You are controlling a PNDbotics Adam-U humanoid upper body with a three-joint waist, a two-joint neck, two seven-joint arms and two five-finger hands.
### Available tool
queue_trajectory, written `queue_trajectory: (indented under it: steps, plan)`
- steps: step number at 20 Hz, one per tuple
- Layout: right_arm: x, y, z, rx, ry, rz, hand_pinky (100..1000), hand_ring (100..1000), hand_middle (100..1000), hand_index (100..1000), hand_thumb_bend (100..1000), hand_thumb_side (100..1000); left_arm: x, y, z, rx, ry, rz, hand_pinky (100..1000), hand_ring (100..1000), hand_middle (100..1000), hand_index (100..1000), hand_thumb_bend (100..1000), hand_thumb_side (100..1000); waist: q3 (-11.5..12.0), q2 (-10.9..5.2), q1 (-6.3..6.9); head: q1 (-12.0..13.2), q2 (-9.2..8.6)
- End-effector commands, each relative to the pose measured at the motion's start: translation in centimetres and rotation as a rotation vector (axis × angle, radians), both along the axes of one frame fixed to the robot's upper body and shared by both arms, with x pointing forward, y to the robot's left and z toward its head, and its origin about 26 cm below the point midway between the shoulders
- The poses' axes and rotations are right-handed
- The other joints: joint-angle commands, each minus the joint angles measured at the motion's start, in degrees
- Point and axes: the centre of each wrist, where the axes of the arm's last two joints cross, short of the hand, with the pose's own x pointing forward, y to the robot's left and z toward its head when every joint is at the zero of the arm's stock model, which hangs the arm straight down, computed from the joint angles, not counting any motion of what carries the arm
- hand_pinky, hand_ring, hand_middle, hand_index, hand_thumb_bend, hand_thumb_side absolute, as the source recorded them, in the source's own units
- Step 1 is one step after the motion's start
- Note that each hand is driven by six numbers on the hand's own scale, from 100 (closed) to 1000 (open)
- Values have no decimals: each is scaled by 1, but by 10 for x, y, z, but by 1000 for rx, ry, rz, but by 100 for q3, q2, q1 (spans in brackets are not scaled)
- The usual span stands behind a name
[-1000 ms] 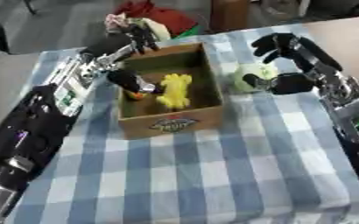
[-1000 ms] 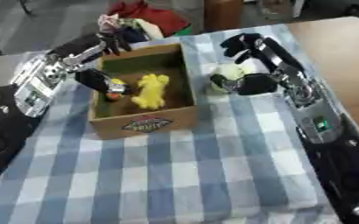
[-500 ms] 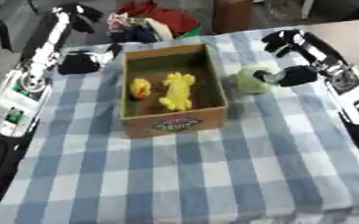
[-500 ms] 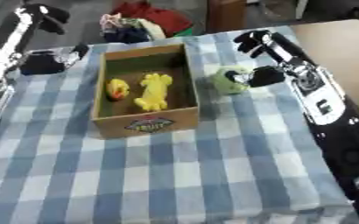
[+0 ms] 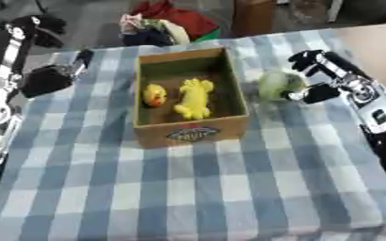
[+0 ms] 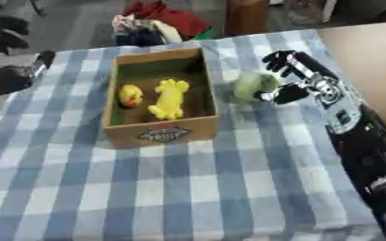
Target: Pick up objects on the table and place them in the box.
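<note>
An open cardboard box (image 5: 189, 133) stands on the blue checked cloth. Inside it lie a small round yellow and orange toy (image 5: 153, 94) and a longer yellow toy (image 5: 195, 98). Just right of the box sits a pale green round thing (image 5: 277, 84). My right hand (image 5: 326, 75) comes in from the right and is open beside it, fingers (image 5: 305, 58) above and thumb (image 5: 315, 93) below. My left hand (image 5: 48, 78) hangs over the table's left edge, well clear of the box, blurred and dark.
A heap of red and pale cloth (image 5: 163, 22) and a brown upright thing (image 5: 254, 16) lie beyond the far edge. A bare wooden tabletop (image 5: 379, 43) adjoins on the right. Checked cloth (image 5: 213, 188) stretches in front of the box.
My left hand has come out of the box and swung off to the left, leaving the small yellow and orange toy inside. My right hand has stayed by the green thing. The camera shifted.
</note>
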Motion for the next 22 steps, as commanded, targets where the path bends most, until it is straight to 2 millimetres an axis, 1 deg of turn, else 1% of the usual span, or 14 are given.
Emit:
queue_trajectory:
  steps: [1, 4, 8, 9, 10, 11, 12, 13, 14, 15, 16, 18, 21, 22]
  plan:
    - [5, -1, 9, -27, -28, -32, 730, 825, 769, 853, 513, 189, -3, 6, 11, -12, -40, 13, 719, 605, 628, 746, 451, 243, 20, -101, -21, -24, 26]
    - [5, 1, 5, -52, -29, -56, 739, 844, 785, 854, 509, 183, -5, 7, 10, -23, -40, 20, 718, 603, 626, 745, 450, 241, 33, -100, -23, -25, 26]
    - [5, 5, -2, -85, -23, -83, 725, 797, 731, 821, 499, 169, -5, 7, 9, -31, -37, 15, 718, 602, 625, 746, 448, 242, 43, -99, -24, -29, 26]
    - [5, 7, -3, -92, -21, -85, 711, 754, 660, 772, 484, 144, -5, 7, 9, -32, -36, 14, 718, 602, 624, 746, 446, 242, 45, -99, -24, -28, 26]
    - [5, 8, -4, -103, -17, -85, 701, 732, 622, 745, 473, 122, -5, 7, 9, -33, -36, 13, 718, 601, 623, 746, 445, 242, 48, -99, -25, -27, 26]
    - [5, 9, -4, -114, -19, -87, 677, 676, 550, 665, 436, 100, -5, 7, 8, -33, -35, 12, 718, 600, 622, 747, 443, 242, 51, -98, -26, -27, 26]
    - [5, 10, -5, -123, -25, -94, 668, 657, 526, 638, 407, 100, -5, 7, 8, -32, -34, 11, 718, 600, 622, 747, 442, 242, 54, -97, -26, -29, 26]
    - [5, 11, -4, -128, -37, -103, 624, 584, 433, 527, 217, 100, -5, 7, 8, -32, -34, 11, 718, 600, 622, 747, 439, 242, 56, -97, -26, -27, 26]
    - [5, 11, -3, -126, -59, -120, 611, 567, 404, 492, 176, 100, -5, 7, 8, -33, -34, 12, 717, 599, 621, 747, 438, 241, 57, -97, -26, -26, 26]
    - [5, 12, -2, -122, -81, -135, 595, 546, 352, 435, 129, 100, -5, 7, 8, -33, -34, 13, 717, 599, 621, 747, 436, 241, 58, -96, -26, -26, 26]
    - [5, 12, 0, -111, -108, -147, 590, 542, 335, 417, 110, 100, -5, 7, 7, -34, -34, 14, 717, 599, 621, 747, 435, 241, 56, -95, -26, -26, 26]
    - [5, 14, 4, -89, -150, -155, 583, 536, 298, 374, 110, 100, -5, 7, 7, -36, -33, 17, 717, 598, 620, 747, 432, 241, 51, -92, -29, -28, 26]
    - [6, 21, 17, -54, -208, -128, 581, 535, 290, 367, 112, 100, -5, 8, 6, -37, -31, 17, 718, 598, 620, 747, 430, 241, 42, -87, -33, -26, 26]
    - [6, 25, 25, -41, -231, -110, 581, 540, 294, 372, 112, 100, -5, 7, 6, -38, -29, 16, 718, 598, 620, 748, 429, 243, 39, -85, -34, -32, 26]
